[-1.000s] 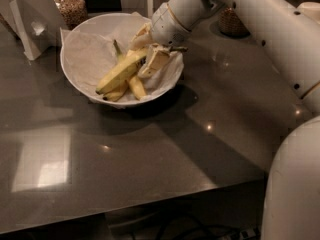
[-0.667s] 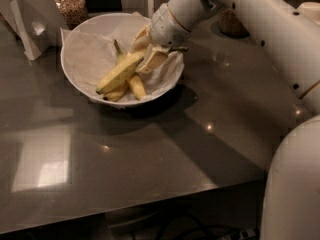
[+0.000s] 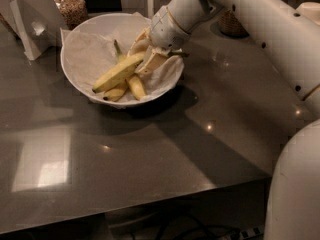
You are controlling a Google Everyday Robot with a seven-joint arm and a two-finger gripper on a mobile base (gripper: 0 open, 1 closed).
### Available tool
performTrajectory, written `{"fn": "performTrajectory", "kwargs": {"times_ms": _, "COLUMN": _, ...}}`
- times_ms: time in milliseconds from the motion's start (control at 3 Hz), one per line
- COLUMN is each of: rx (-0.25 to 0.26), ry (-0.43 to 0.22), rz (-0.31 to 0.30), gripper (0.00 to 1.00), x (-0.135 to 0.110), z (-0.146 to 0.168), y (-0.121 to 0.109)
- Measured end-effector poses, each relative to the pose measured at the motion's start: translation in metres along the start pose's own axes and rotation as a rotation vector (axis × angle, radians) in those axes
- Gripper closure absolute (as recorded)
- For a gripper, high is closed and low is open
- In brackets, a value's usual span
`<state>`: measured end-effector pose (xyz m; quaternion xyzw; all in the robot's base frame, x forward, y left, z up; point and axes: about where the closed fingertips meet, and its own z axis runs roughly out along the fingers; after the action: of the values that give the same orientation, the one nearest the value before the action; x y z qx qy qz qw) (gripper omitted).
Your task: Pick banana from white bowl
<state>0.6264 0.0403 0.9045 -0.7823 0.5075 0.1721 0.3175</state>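
The white bowl [image 3: 80, 76], lined with crinkled white paper, stands at the back of the dark table. The banana [image 3: 117, 74], long and greenish-yellow, lies slanted across the bowl with its right end raised. No sticker shows on it. Two shorter, yellower bananas [image 3: 135, 86] lie under it. My gripper [image 3: 146, 55] reaches down into the bowl's right side from the white arm [image 3: 185, 9]. It sits at the long banana's upper right end. The arm hides the bowl's far right rim.
A glass jar with brown contents [image 3: 72, 6] and a white stand [image 3: 30, 29] are behind the bowl at the left. Another brown-filled jar [image 3: 232, 24] is behind the arm. The table's front edge [image 3: 150, 204] runs below. My white body [image 3: 295, 184] fills the lower right.
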Motion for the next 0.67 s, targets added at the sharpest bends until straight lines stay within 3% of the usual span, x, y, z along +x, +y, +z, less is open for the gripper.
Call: {"fn": "performTrajectory", "kwargs": {"times_ms": 667, "rx": 0.021, "ry": -0.011, "rz": -0.005, "gripper": 1.0, "x": -0.0101, "z": -0.0105, "y": 0.0064}}
